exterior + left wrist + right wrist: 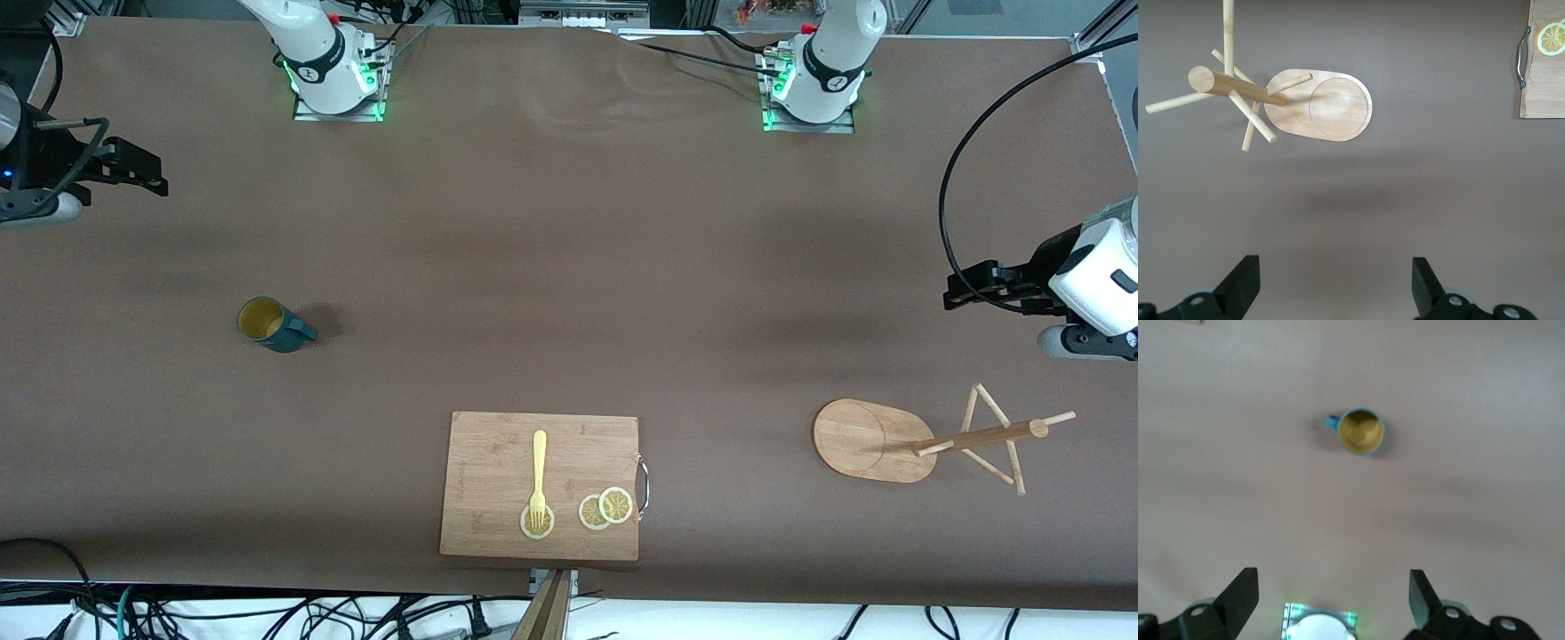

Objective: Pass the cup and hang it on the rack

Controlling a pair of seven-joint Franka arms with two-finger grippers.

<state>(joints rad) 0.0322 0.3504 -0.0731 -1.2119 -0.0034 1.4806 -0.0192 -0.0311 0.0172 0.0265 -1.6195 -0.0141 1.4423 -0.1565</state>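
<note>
The dark teal cup [274,325] stands upright on the brown table toward the right arm's end, its tan inside showing and its handle pointing toward the table's middle. It also shows in the right wrist view [1361,431]. The wooden rack [876,440] stands toward the left arm's end, with an oval base, a post and thin pegs; it also shows in the left wrist view [1318,105]. My right gripper [149,176] is open and empty, high over the table's edge and apart from the cup; its fingers [1238,593] stand wide. My left gripper [958,293] is open and empty over bare table beside the rack; its fingers [1241,280] stand wide.
A bamboo cutting board [498,444] with a metal handle lies at the table's edge nearest the front camera, carrying a yellow fork [539,476] and lemon slices [605,508]. Its end shows in the left wrist view [1542,80]. The right arm's base [1317,623] shows at the bottom of the right wrist view.
</note>
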